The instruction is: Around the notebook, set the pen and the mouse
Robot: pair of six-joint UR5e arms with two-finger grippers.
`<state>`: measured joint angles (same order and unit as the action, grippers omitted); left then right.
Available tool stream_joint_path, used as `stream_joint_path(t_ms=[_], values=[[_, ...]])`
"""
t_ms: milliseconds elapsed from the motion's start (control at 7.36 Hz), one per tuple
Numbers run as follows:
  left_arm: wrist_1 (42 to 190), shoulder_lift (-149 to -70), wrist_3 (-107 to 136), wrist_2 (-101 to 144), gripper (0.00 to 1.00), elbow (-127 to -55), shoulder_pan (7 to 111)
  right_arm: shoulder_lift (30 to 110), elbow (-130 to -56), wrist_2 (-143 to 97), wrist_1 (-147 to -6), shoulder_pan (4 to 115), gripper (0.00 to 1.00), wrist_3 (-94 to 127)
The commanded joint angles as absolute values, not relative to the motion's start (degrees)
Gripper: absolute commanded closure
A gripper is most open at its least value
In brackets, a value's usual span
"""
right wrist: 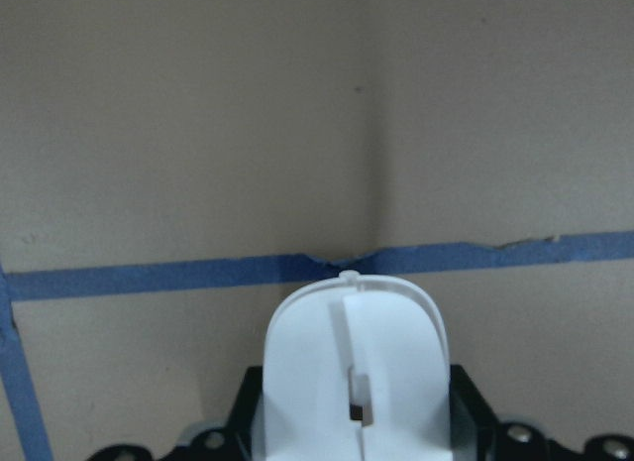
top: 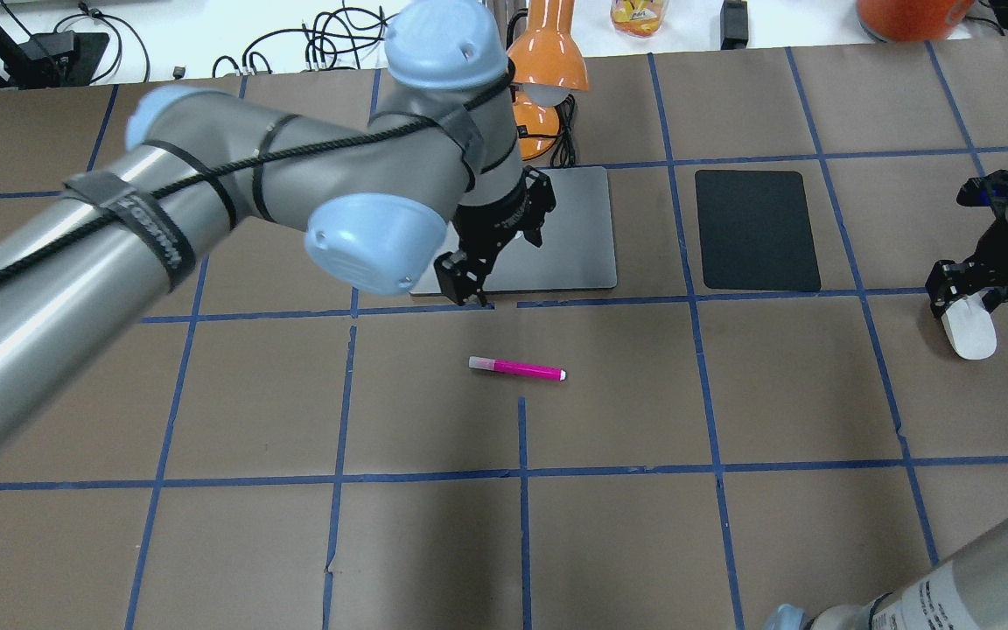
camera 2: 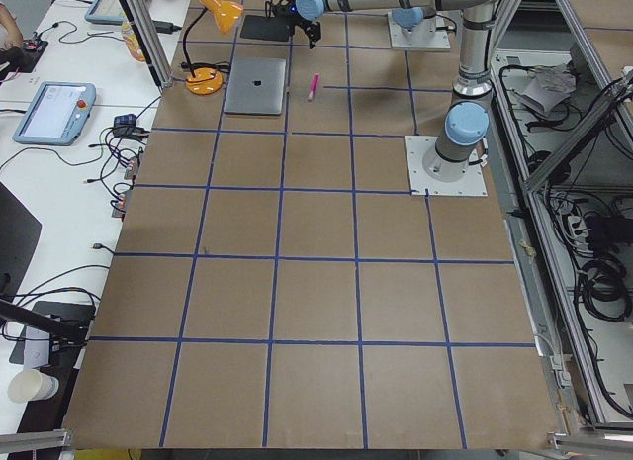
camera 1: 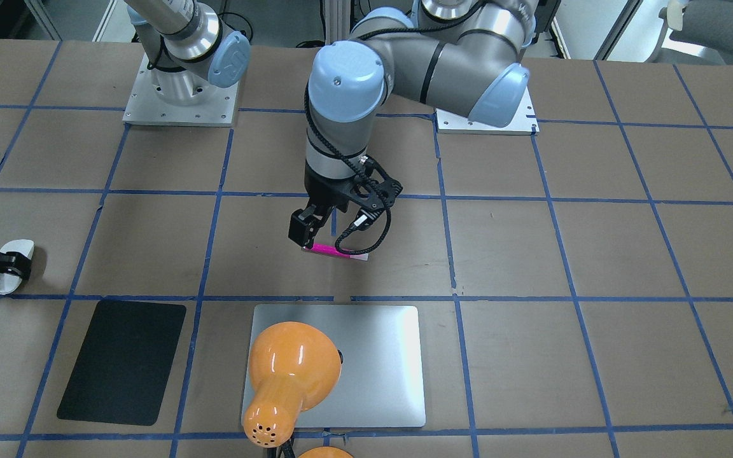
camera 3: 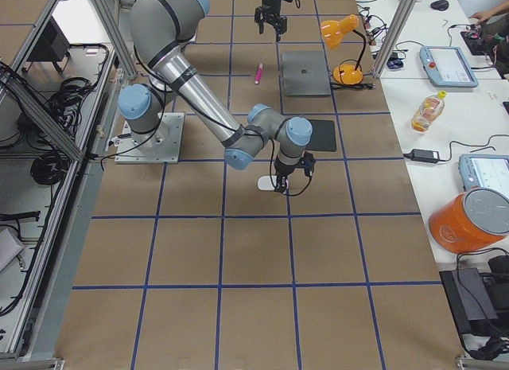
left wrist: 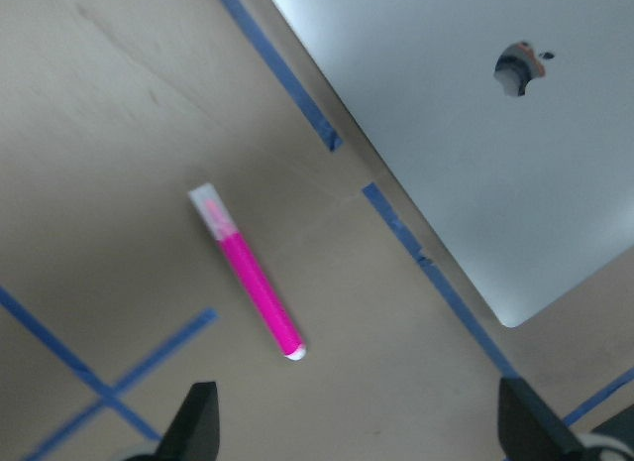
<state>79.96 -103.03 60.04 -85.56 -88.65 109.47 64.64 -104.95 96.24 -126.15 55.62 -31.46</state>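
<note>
Black mat (camera 1: pixel 123 361), orange desk lamp (camera 1: pixel 290 369), blue-taped brown table (camera 1: pixel 595 254)

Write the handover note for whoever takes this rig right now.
Left gripper: jaws open, hovering over the pen, holding nothing.
Right gripper: jaws shut on the mouse, at the table's far right, beyond the black mat.
Pen: lies flat on the robot's side of the notebook, not touching it.
Done: mouse gripped; nothing placed yet.
Left: probably grasp the pen, then set pen and mouse beside the notebook.
</note>
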Motion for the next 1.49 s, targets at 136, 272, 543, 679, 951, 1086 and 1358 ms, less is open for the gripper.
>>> stream_joint_path(t_ms=[136,272,543,679,951,1086,1358], values=[[91.06,-92.75,18.33,-89.82,0.00,-87.54,101.53,64.86,-101.96,95.10,-125.42,56.95,0.51,-30.16],[90.79,-91.16,7.14,-89.22,0.00,-87.54,97.86,64.86,-100.47,95.10,-125.42,59.56,0.51,-28.06],[89.92,-90.44,2.37,-89.30,0.00,-87.63,95.10,64.25,-97.92,95.01,-125.51,65.36,0.51,-18.78],[89.65,-90.53,2.37,-89.56,0.00,-87.54,95.27,64.16,-96.52,94.49,-125.59,67.74,0.50,-15.59],[89.12,-90.44,2.29,-89.73,0.00,-87.45,95.19,61.28,-93.97,91.76,-126.03,72.40,0.49,-6.90],[89.21,-90.44,2.29,-89.74,0.00,-87.45,95.10,59.26,-90.82,91.67,-125.69,74.68,0.47,-4.68],[89.12,-90.44,2.29,-89.65,0.00,-87.45,95.01,55.30,-86.50,90.36,-125.86,78.55,0.46,1.03]])
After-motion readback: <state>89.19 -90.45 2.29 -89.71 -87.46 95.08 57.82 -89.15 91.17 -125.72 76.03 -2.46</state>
